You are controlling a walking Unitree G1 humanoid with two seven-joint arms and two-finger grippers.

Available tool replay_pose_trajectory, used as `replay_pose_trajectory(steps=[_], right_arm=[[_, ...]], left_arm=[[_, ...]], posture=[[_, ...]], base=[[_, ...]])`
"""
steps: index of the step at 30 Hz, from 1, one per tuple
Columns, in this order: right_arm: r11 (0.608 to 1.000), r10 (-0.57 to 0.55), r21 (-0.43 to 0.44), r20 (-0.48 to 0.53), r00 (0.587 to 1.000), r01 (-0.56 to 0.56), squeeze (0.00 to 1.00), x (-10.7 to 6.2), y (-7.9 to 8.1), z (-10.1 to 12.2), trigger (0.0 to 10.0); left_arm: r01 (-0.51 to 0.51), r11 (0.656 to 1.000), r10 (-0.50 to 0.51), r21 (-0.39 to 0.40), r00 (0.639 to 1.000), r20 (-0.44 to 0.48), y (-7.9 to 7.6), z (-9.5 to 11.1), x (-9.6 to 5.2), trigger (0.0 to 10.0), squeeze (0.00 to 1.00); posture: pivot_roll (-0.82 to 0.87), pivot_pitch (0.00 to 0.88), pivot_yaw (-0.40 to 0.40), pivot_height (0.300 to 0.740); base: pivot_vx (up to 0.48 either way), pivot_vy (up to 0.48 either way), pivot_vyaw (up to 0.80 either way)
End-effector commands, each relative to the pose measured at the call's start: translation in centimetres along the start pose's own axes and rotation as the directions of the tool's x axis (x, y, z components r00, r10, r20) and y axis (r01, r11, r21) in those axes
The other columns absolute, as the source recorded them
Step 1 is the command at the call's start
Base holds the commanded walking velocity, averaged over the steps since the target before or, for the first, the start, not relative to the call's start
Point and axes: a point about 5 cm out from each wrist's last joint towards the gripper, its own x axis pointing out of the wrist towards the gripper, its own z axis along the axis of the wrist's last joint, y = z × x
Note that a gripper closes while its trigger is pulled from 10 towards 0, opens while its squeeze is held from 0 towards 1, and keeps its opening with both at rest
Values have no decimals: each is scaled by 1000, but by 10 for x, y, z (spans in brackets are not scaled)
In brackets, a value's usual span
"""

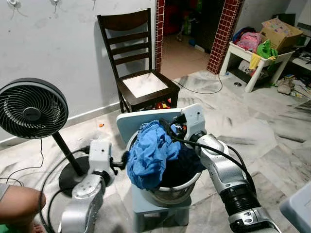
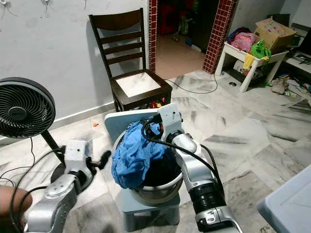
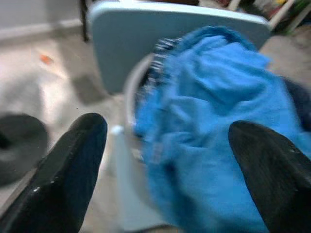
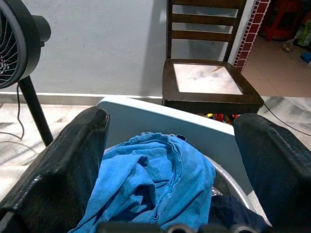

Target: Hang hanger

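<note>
A crumpled blue cloth (image 1: 153, 153) is heaped over dark clothes in a metal basin (image 1: 170, 193), which stands on a small light blue chair (image 1: 146, 206). My left gripper (image 1: 123, 160) is open just to the left of the basin, and the left wrist view has the cloth (image 3: 214, 107) between its two black fingers (image 3: 68, 165). My right gripper (image 1: 173, 128) is open at the back of the basin, just above the cloth (image 4: 150, 184). I cannot make out a hanger among the clothes.
The light blue chair's backrest is behind the basin. A dark wooden chair (image 1: 141, 77) stands at the wall, with a black floor fan (image 1: 31, 109) to the left. A person's knee (image 1: 17, 206) is at the lower left. A cluttered white table (image 1: 257, 53) is far right.
</note>
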Motion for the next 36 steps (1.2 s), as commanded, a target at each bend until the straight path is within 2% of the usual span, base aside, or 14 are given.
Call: replay_pose_trajectory(steps=[1, 4, 5, 6, 7, 11, 12, 13, 14, 22, 24, 27, 32, 36], right_arm=[[1000, 1, -13, 5, 1000, -1, 0, -1, 0, 2, 10000], [1000, 3, -13, 6, 1000, -3, 0, -1, 0, 2, 10000], [1000, 5, -13, 6, 1000, -5, 0, -1, 1, 2, 10000], [1000, 5, -13, 6, 1000, -5, 0, -1, 1, 2, 10000], [1000, 7, -13, 7, 1000, -7, 0, -1, 2, 2, 10000], [1000, 9, -13, 7, 1000, -9, 0, -1, 3, 2, 10000], [1000, 11, -14, 7, 1000, -11, 0, -1, 3, 2, 10000], [1000, 11, -15, 8, 1000, -11, 0, -1, 2, 3, 10000], [1000, 11, -15, 8, 1000, -11, 0, -1, 2, 3, 10000], [1000, 1, -19, 8, 1000, -1, 0, -7, 1, 3, 10000], [1000, -8, -19, -4, 1000, 8, 0, -15, -1, 0, 10000], [1000, -11, -18, -24, 1000, 11, 0, -22, -2, -5, 10000], [1000, -8, -17, -68, 998, 7, 0, -38, 0, -14, 10000], [1000, -13, -14, -96, 995, 11, 0, -47, 0, -18, 10000]], left_arm=[[-5, 998, 4, -62, 1000, -25, -1, 0, 2, 10000, 1000], [-18, 994, 13, -112, 999, -47, -1, -4, 3, 10000, 1000], [-29, 985, 17, -167, 997, -69, 0, -7, 4, 10000, 753], [-29, 985, 17, -167, 997, -69, 0, -7, 4, 10000, 753], [-36, 976, 18, -216, 996, -83, 1, -7, 5, 10000, 482], [-51, 953, 22, -297, 995, -101, 0, -7, 9, 10000, 486], [-63, 932, 25, -357, 993, -111, -2, -6, 12, 10000, 478], [-63, 923, 22, -379, 994, -110, -3, -6, 15, 10000, 412], [-62, 917, 20, -394, 994, -110, -4, -6, 17, 10000, 0], [-74, 897, -1, -435, 985, -170, -7, -15, 32, 10000, 0], [-62, 894, -20, -443, 984, -178, -14, -16, 33, 10000, 0], [-58, 890, -32, -453, 981, -190, -20, -19, 32, 10000, 0], [-59, 876, -60, -479, 971, -230, -33, -34, 28, 10000, 0], [-75, 863, -55, -500, 969, -240, -35, -39, 29, 10000, 0]], posture=[[94, 0, 2, 740], [94, 0, 3, 740], [96, 0, 2, 740], [96, 0, 2, 740], [97, 0, 2, 740], [96, 0, 1, 740], [92, 0, 1, 740], [90, 0, 0, 740], [90, 0, 0, 740], [60, 13, 3, 740], [43, 52, 5, 740], [37, 66, 4, 740], [14, 133, -2, 740], [4, 160, -5, 740]], base=[[0, 0, 0], [0, 0, 0], [0, 0, 0], [0, 0, 0], [0, 0, 0], [0, 0, 0], [0, 0, 0], [0, 0, 0], [0, 0, 0], [0, 0, 0], [0, 0, 0], [0, 0, 0], [0, 0, 0], [0, 0, 0]])
